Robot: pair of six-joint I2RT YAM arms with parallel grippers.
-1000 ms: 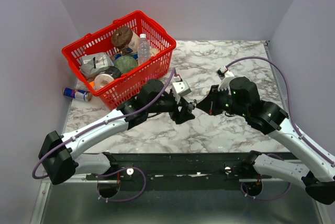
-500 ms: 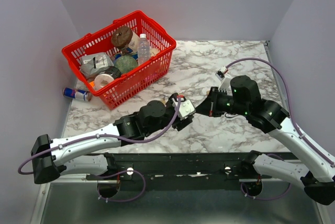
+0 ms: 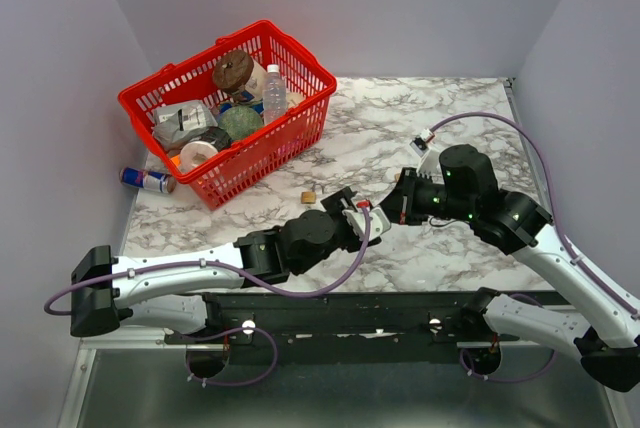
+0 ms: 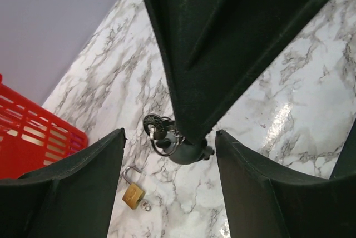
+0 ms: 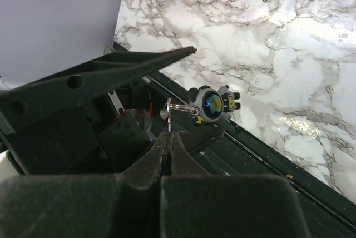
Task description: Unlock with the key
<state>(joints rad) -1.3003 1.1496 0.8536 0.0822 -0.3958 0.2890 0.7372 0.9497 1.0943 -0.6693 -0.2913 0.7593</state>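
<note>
Since your right pincer pinches only the ring and your left pincer gapes, the light, stiff key beside its tips may swing; grip its black head.

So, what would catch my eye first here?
The red basket, crammed with odds and ends at the table's far left, stands out first. Mid-table the two arms are nose to nose: the right gripper is pinched shut on a key bunch with a round charm dangling, right before the open left gripper. A small brass padlock lies alone on the marble nearby.
</note>
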